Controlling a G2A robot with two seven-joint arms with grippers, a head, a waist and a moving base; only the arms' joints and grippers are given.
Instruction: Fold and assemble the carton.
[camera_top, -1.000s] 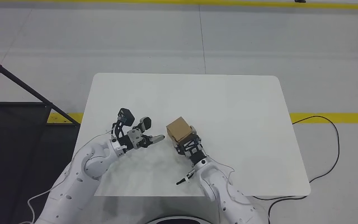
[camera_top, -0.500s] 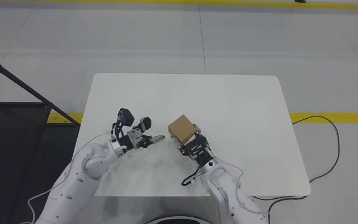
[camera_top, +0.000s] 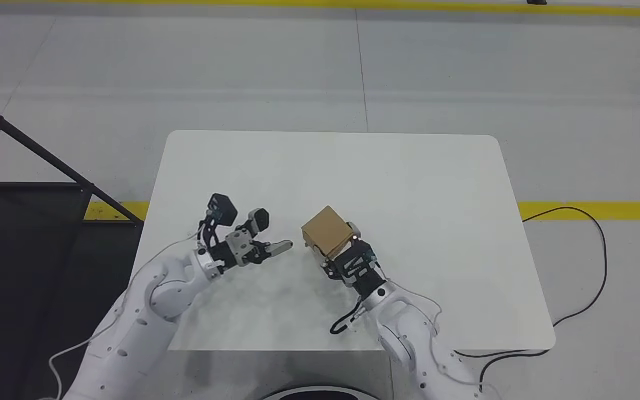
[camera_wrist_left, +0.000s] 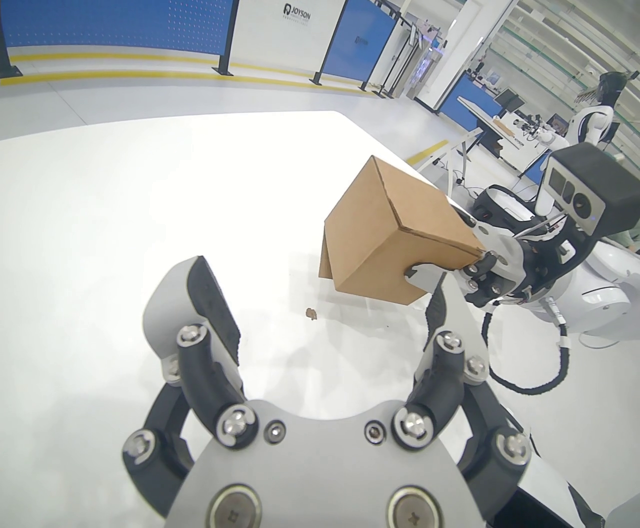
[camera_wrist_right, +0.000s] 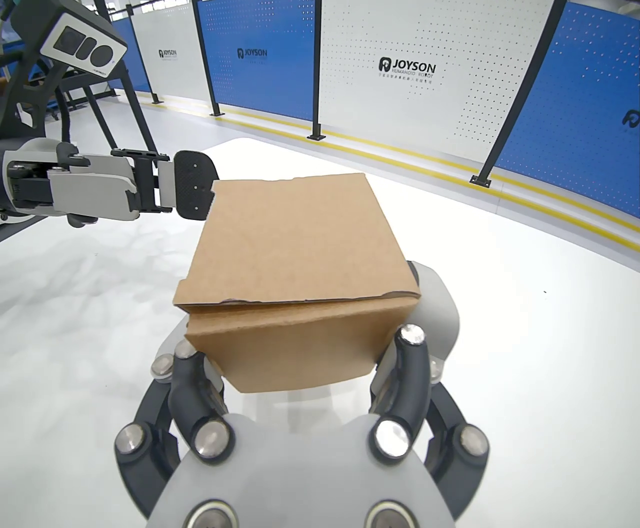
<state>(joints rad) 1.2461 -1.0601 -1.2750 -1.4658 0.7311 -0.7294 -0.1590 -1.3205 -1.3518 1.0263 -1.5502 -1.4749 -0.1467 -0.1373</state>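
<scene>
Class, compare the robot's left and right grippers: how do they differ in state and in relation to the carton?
The left gripper is open and empty; the right gripper is shut on the carton. The left gripper stands apart beside the carton; the right gripper clasps one end. Both are over the white table.

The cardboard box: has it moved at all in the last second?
The carton, clamped in the right end effector, shifted slightly toward the robot's right and turned a little as that arm swung outward. The left end effector stayed open beside it, not touching.
</scene>
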